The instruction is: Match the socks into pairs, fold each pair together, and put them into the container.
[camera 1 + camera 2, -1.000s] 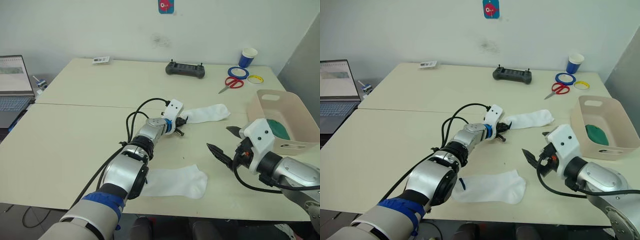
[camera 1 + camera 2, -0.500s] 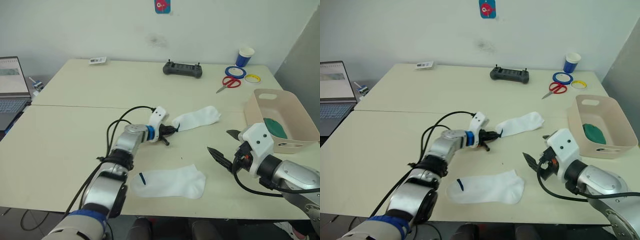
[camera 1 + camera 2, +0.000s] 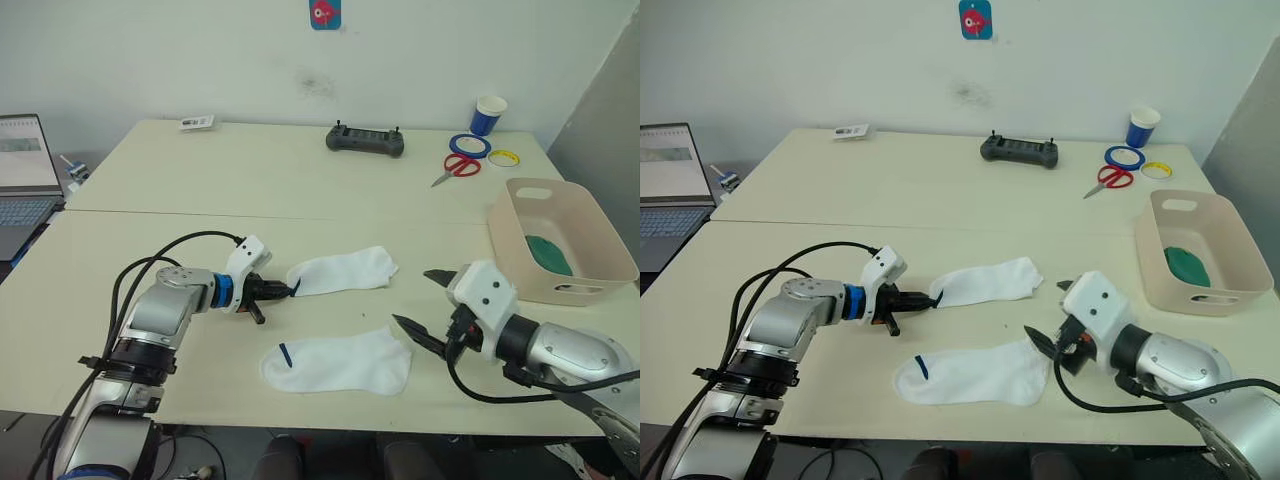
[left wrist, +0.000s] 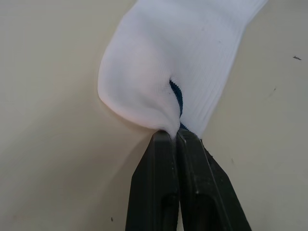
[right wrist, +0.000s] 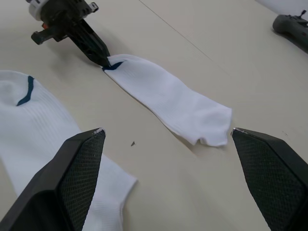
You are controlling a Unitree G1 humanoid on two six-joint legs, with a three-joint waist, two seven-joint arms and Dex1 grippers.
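Left wrist view: my left gripper (image 4: pixel 174 136) is pinched tight on the toe of the far sock (image 4: pixel 178 57).
From the head views I see that white sock (image 3: pixel 342 272) lying flat on the table (image 3: pixel 200 200), stretching away from the left gripper (image 3: pixel 283 291) toward my right. My right gripper (image 3: pixel 428 301) hangs with its jaws spread wide and nothing between them, just beside the cuff of the near sock (image 3: pixel 340 364), which lies flat with its dark mark at the toe end. The tub (image 3: pixel 600 262) sits near the table's right edge, well apart from both white socks, with something dark green (image 3: pixel 551 253) inside. Farther back I see a controller (image 3: pixel 365 139), scissors (image 3: pixel 455 168), two tape rolls (image 3: pixel 488 150), a blue cup (image 3: pixel 489 114) and, at far left, a laptop (image 3: pixel 24 170).
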